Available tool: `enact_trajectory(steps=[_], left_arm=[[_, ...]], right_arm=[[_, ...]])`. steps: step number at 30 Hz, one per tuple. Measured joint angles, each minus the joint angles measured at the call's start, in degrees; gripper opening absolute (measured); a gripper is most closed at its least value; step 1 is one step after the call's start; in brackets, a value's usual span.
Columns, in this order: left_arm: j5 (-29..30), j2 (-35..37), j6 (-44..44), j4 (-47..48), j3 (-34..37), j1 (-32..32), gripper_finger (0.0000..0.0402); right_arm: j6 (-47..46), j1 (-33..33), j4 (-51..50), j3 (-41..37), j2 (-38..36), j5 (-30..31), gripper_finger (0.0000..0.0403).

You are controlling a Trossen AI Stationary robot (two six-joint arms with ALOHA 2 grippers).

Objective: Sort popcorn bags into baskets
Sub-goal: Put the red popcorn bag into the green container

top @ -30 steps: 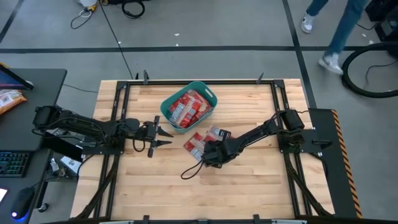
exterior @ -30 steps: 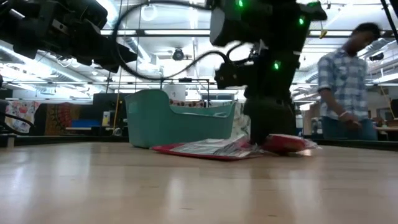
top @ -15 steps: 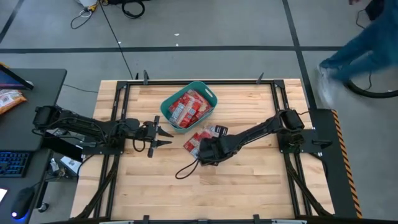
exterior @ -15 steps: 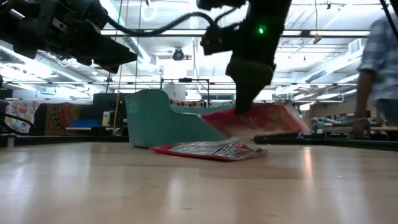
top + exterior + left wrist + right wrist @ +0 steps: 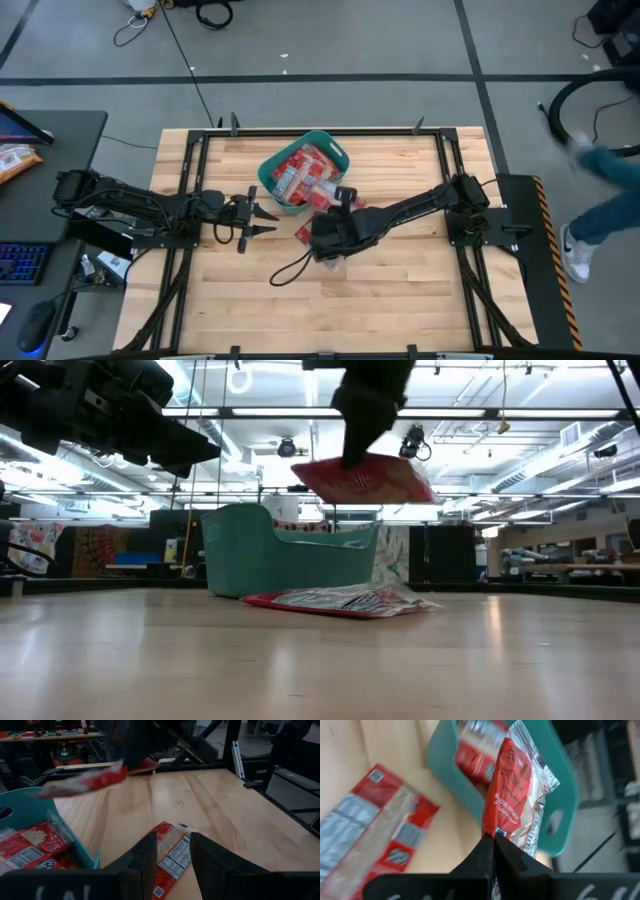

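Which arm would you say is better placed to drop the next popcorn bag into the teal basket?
The right: its gripper already holds a popcorn bag lifted beside the basket. The left gripper waits open, holding nothing.

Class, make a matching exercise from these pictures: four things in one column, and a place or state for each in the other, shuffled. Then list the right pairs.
Things
1. right claw
2. left claw
3. teal tub
4. packet on the table

States
A. lies flat beside the tub
B. open, holds nothing
C. shut on a red packet, lifted above the table
D. holds several red packets

Pairs: 1-C, 2-B, 3-D, 4-A
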State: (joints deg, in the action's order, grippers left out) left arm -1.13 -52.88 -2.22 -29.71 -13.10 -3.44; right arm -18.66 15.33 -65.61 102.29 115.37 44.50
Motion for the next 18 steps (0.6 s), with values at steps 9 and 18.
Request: enact_trajectory(steps=[9, 18], left_arm=[[0.0, 0.0, 1.6, 0.4, 0.0, 0.0, 0.0121], [-5.0, 0.0, 1.1, 3.5, 0.0, 0.0, 0.0121]], right_arm=[[27.4, -6.7, 13.4, -0.6, -0.1, 1.3, 0.002], [55.9, -18.3, 35.6, -6.3, -0.1, -11.2, 0.0022]])
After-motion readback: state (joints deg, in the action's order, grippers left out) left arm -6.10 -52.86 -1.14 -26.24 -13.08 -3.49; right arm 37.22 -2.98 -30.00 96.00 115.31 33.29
